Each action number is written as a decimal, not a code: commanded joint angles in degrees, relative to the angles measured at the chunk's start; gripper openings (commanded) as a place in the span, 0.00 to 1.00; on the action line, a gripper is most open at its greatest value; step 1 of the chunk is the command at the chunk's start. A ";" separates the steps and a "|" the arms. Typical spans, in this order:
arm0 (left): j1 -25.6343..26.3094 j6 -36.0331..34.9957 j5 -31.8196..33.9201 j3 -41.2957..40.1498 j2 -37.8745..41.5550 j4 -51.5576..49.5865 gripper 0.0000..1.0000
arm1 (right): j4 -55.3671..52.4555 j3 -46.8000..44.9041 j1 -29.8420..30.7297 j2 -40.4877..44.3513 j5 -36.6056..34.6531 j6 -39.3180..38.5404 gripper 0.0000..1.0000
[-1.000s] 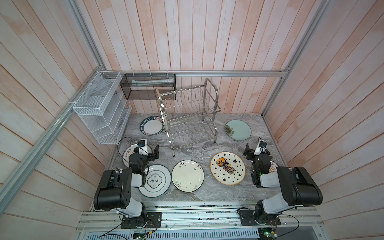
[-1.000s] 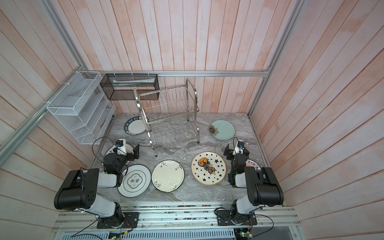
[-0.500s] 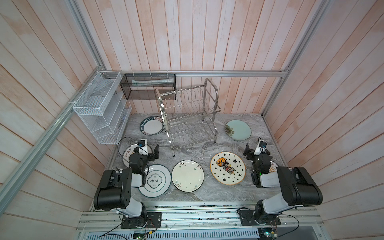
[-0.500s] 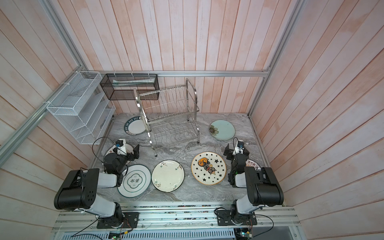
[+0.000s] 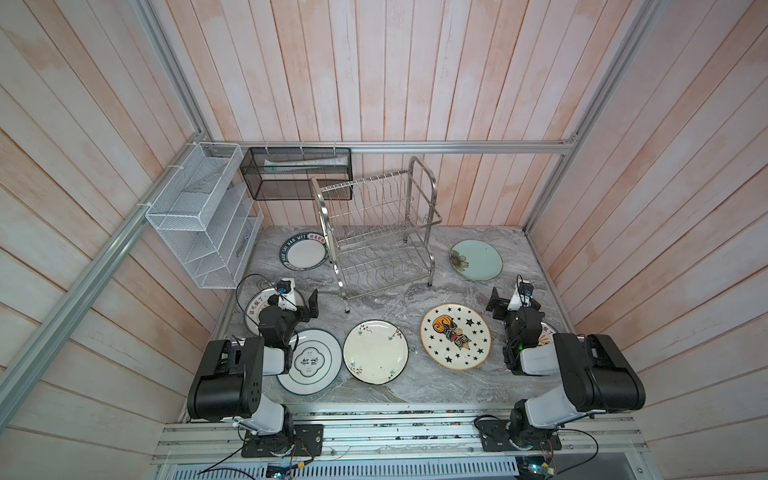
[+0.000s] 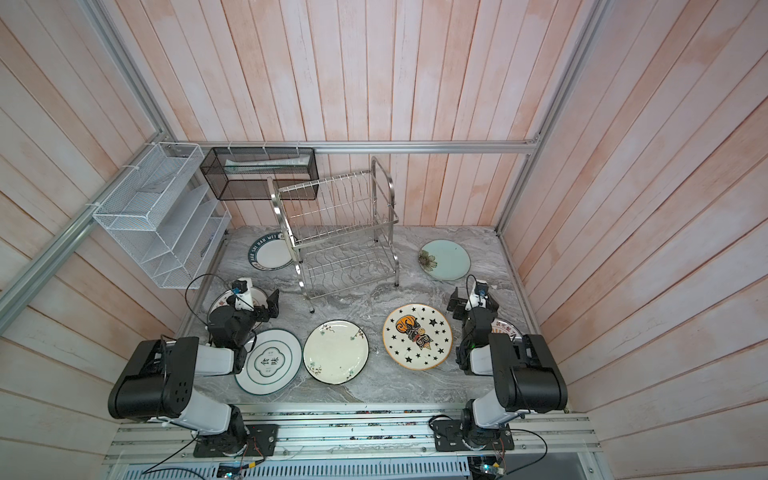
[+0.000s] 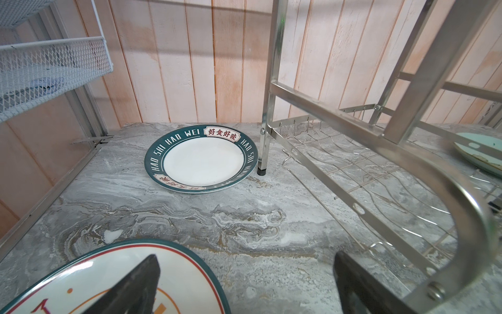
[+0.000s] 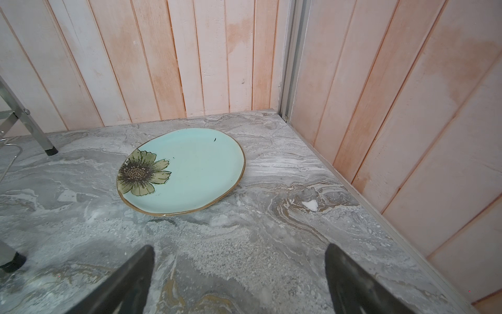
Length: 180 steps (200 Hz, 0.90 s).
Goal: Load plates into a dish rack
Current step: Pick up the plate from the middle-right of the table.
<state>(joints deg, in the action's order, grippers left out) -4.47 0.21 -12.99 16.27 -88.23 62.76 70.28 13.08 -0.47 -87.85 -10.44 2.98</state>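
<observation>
Marble tabletop [image 5: 386, 299]: empty steel dish rack [image 5: 376, 232], plates [image 5: 456, 336] lying flat around it, awaiting loading.
Left gripper [image 7: 245, 257] and right gripper [image 8: 240, 247] hover near the rack, spread wide and holding nothing, ready to pick.

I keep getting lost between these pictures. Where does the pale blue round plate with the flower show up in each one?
A top view: the pale blue round ceramic plate with a flower lies flat, right of the shiny steel wire dish rack.
A top view: same spot.
Left wrist view: a sliver behind the rack's bars.
Right wrist view: whole, near the wall corner.
Shared landmark: the rack, in all four views.
</observation>
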 commanded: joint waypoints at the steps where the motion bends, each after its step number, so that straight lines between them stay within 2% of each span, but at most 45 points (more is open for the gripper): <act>1: 0.16 -0.12 0.33 0.48 0.08 0.17 1.00 | 0.68 0.28 -0.13 0.54 0.77 0.00 0.98; 17: 0.38 -0.64 -0.67 0.79 0.64 0.11 1.00 | -0.49 0.82 0.41 1.95 -1.40 -0.53 0.98; 37: 1.88 -1.62 1.59 2.97 5.03 -8.12 1.00 | -9.03 3.14 0.88 6.28 -4.48 0.11 0.98; 57: 2.95 -0.53 6.89 4.77 11.00 -15.75 1.00 | -16.55 6.44 1.13 9.22 -9.67 1.97 0.98; 72: 2.98 3.19 10.63 6.12 16.44 -21.41 1.00 | -20.77 8.21 1.18 12.14 -11.22 5.13 0.98; 95: 2.98 8.46 11.41 8.59 24.07 -28.35 1.00 | -31.37 12.33 1.26 18.56 -2.86 8.71 0.98; 111: 3.10 10.44 9.34 11.99 26.90 -34.93 1.00 | -38.63 16.21 0.95 20.26 0.57 11.58 0.98; 144: 4.45 12.79 3.94 17.44 28.89 -44.18 1.00 | -51.21 23.15 0.00 20.88 10.50 16.05 0.98; 180: 5.82 17.22 -0.30 22.78 28.45 -49.93 1.00 | -55.67 23.95 -2.38 22.20 21.46 23.18 0.98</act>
<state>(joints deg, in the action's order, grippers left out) 0.05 13.52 -9.26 35.86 -59.79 19.97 23.55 36.40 -1.10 -66.98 0.64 19.51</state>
